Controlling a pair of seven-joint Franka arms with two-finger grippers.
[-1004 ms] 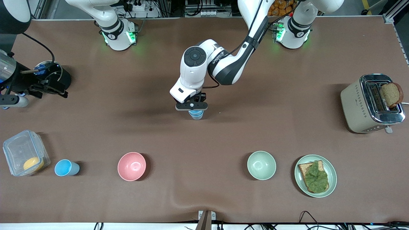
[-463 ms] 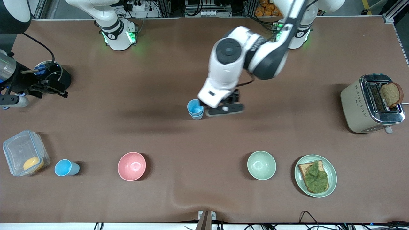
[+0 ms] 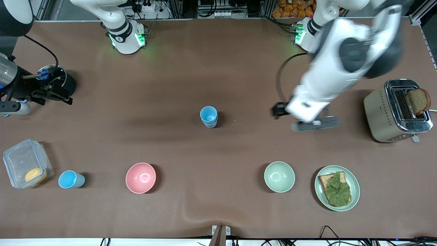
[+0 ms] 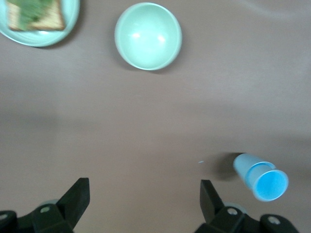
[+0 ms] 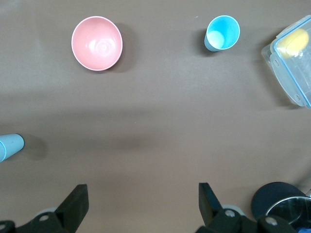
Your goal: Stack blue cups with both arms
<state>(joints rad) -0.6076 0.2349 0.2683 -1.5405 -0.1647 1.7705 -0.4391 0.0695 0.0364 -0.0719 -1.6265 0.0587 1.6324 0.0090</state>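
Note:
Two blue cups stand nested as one stack (image 3: 209,117) at the table's middle; the stack also shows in the left wrist view (image 4: 260,177) and at the edge of the right wrist view (image 5: 9,145). A third blue cup (image 3: 70,179) stands alone beside the clear container, and shows in the right wrist view (image 5: 222,33). My left gripper (image 3: 315,123) is open and empty over bare table between the stack and the toaster; its fingers (image 4: 77,196) stand wide apart. My right gripper (image 3: 51,93) waits, open and empty (image 5: 143,201), at the right arm's end of the table.
A pink bowl (image 3: 140,177) and a pale green bowl (image 3: 279,176) sit near the front camera. A plate with toast and lettuce (image 3: 337,188), a toaster with bread (image 3: 397,110), a clear container (image 3: 26,164) and a black pot (image 3: 61,80) stand around.
My left gripper has let go of the cup, left it nested in the stack, and swung away toward the left arm's end of the table. The right arm has not moved.

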